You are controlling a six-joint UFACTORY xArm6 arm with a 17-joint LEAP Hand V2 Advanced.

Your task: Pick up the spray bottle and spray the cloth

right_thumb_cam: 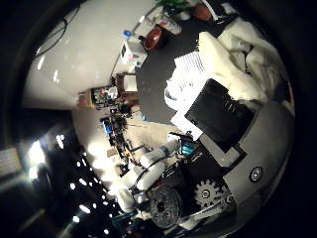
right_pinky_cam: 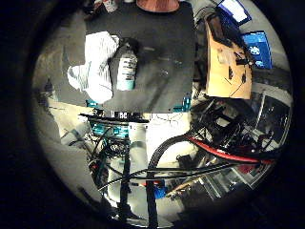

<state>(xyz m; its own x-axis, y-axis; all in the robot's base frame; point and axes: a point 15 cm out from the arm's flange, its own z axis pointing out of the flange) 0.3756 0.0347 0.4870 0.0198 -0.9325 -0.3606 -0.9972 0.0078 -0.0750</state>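
Note:
A spray bottle (right_pinky_cam: 127,67) with a pale teal body and a black head stands upright on the black table top (right_pinky_cam: 164,57). A crumpled white cloth (right_pinky_cam: 95,62) with faint stripes lies right beside it, almost touching it. My hand (right_thumb_cam: 225,116) is well above the table and apart from both. Its white fingers (right_thumb_cam: 233,64) reach out relaxed, with nothing between them. The cloth also shows past those fingers in the thumb side view.
A reddish bowl (right_thumb_cam: 153,37) and a small white box (right_thumb_cam: 132,52) stand at the table's far end. A wooden board (right_pinky_cam: 228,67) and blue screens (right_pinky_cam: 257,45) sit beside the table. The arm's white links (right_pinky_cam: 138,143) rise at the near edge.

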